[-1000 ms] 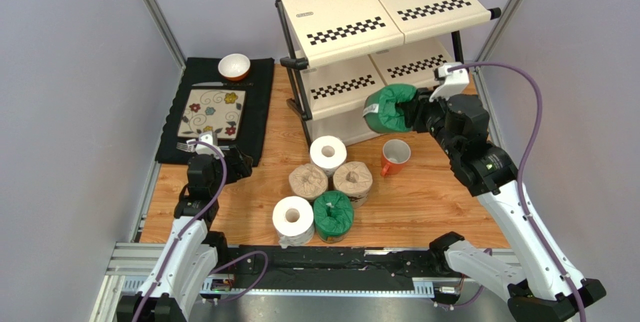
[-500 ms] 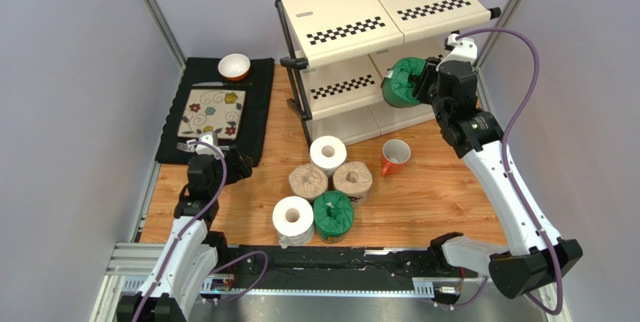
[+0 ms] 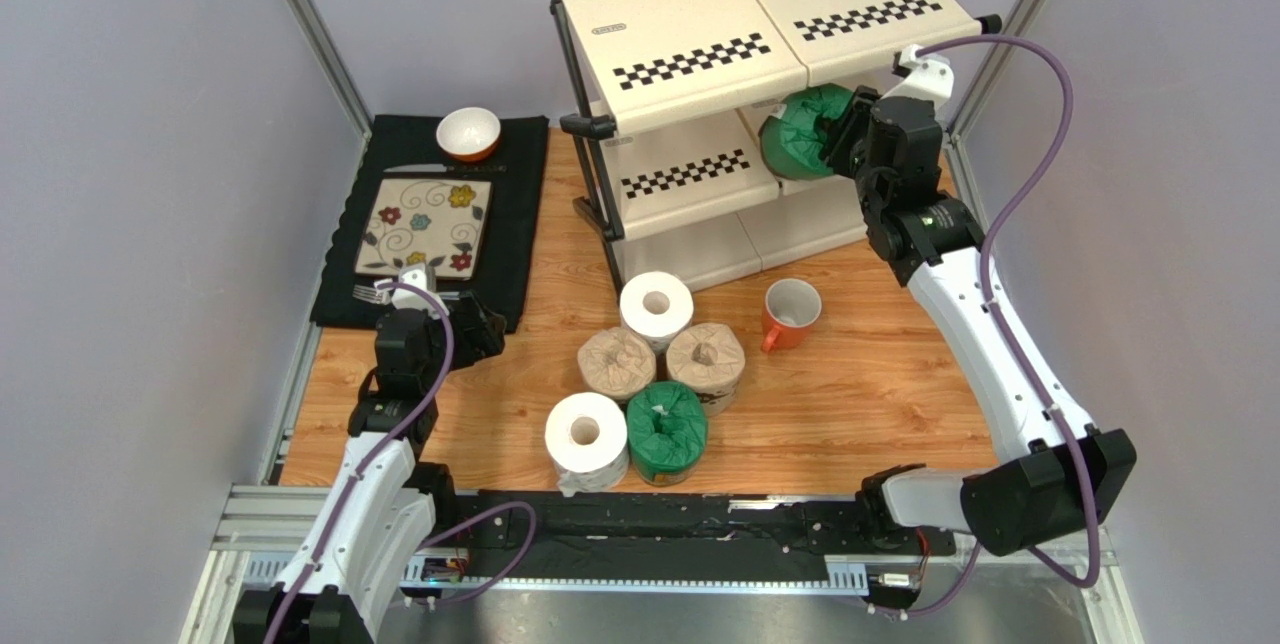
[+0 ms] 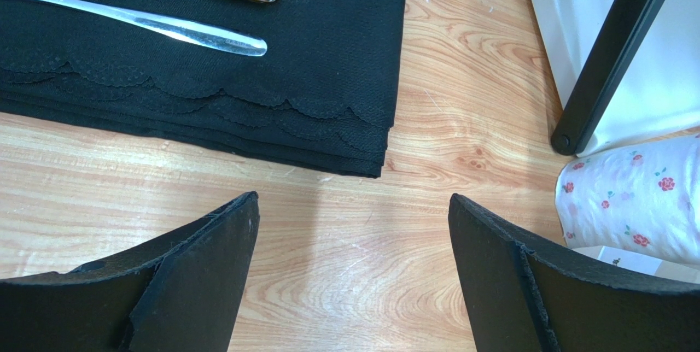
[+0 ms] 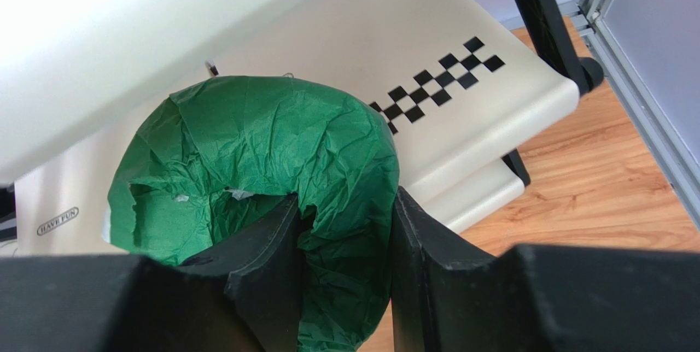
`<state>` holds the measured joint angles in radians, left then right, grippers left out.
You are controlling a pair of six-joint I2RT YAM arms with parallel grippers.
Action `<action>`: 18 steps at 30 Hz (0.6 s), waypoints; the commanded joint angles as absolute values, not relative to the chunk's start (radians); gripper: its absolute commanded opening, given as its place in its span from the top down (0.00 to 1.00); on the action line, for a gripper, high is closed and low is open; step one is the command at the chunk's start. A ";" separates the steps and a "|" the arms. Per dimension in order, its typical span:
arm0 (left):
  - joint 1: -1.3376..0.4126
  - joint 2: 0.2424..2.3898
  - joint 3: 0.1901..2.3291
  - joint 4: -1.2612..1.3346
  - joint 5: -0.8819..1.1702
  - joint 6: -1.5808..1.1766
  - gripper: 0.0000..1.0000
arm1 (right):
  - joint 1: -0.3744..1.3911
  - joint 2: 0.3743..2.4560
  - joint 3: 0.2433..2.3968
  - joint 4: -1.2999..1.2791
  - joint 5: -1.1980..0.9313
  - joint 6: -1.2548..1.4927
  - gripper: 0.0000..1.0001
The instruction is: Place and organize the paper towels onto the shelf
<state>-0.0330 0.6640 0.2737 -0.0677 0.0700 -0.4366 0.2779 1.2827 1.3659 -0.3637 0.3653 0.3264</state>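
Here right jaws pinch a green roll (image 5: pixel 271 155) at the shelf (image 3: pixel 676 29); left jaws spread

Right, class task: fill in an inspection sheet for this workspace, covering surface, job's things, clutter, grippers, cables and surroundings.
Surface: wooden table, nothing wrong seen.
Job's things: shelf; green roll held at its middle tier; cluster of five rolls on the table.
Clutter: orange mug, placemat, plate, bowl, metal utensil.
Grippers: left gripper jaws open, empty; right gripper jaws shut on green roll.
Cables: purple cable arcs above right arm.
Surroundings: grey walls, nothing else seen.
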 commanded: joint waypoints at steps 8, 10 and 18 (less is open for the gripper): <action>-0.029 0.664 0.305 -0.048 0.077 -0.430 0.07 | 0.268 1.364 1.437 -0.167 0.374 0.353 0.76; -0.029 0.667 0.301 -0.046 0.080 -0.431 0.07 | 0.270 1.373 1.439 -0.164 0.373 0.351 0.75; -0.029 0.673 0.302 -0.045 0.084 -0.431 0.07 | 0.268 1.387 1.442 -0.169 0.373 0.347 0.42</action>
